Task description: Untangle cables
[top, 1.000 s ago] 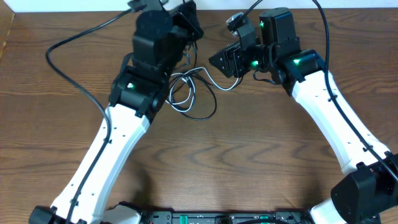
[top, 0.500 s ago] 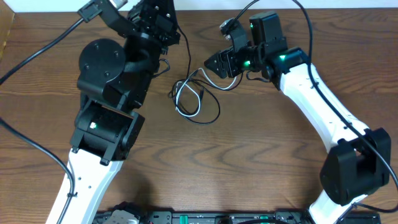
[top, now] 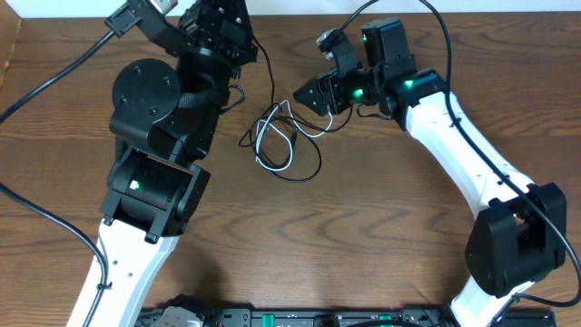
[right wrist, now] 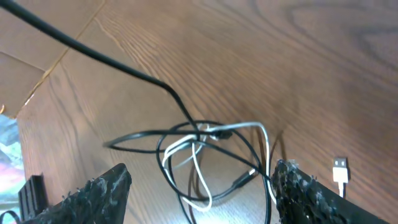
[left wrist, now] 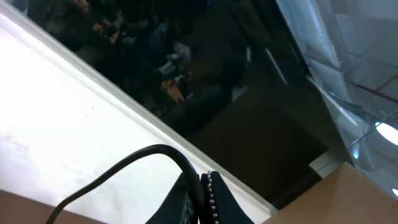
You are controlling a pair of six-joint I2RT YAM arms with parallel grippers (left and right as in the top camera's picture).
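- The table (top: 381, 245) is bare brown wood. Both arms reach to its far side, and the whole job sits between the two sets of fingers.
- The left gripper (left wrist: 200, 182) is held high off the wood, tipped towards the wall and window. Its fingers are pressed tight together. The black cord (right wrist: 149, 78) arcs in to them, so I judge it is pinched there, though the contact itself is hidden.
- The right gripper (top: 309, 94) hangs low with its fingers spread wide and nothing between them.
- The tangle (top: 283, 143) lies flat on the wood, below and just ahead of the right fingers and well below the left ones. From the right wrist it shows framed in the gap between the two pads.
- The black cord runs in a bend from the tangle up towards the left fingers, then loops round the heap.
- The white cord (right wrist: 245, 126) crosses through the black loops near the middle. Its small white plug (right wrist: 339, 169) lies apart, just ahead of one right finger.
- Risk, as I see it: nothing pins the white cord, so more pull on the black one could drag the heap along or draw the middle crossing into a knot.
- A plug could also catch in a loop, or the thin black cord could slip from the pinch.
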